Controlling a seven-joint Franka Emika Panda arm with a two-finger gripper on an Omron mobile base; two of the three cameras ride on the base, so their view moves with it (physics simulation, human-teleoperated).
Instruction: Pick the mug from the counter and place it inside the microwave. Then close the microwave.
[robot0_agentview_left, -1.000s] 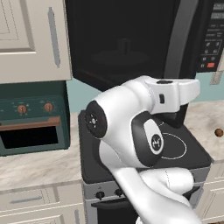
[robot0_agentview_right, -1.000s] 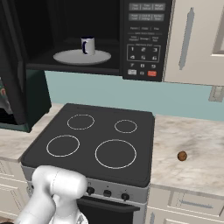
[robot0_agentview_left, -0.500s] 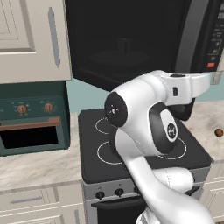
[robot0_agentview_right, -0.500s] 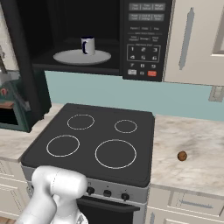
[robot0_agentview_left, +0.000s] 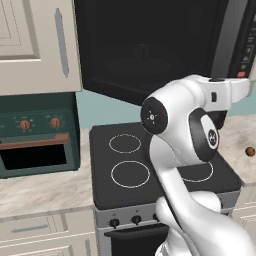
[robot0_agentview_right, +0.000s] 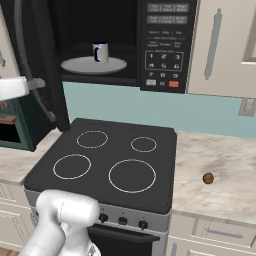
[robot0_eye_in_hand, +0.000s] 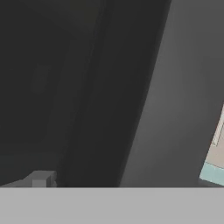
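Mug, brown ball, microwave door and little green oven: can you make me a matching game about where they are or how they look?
Things:
1. mug
2. small brown ball
3. microwave door
4. teal oven

Places or states:
A. on the beige counter, right of the stovetop
B. swung open
C. on the round turntable plate inside the microwave
D. on the counter left of the stovetop, with orange knobs

Pairs: 1-C, 2-A, 3-B, 4-D
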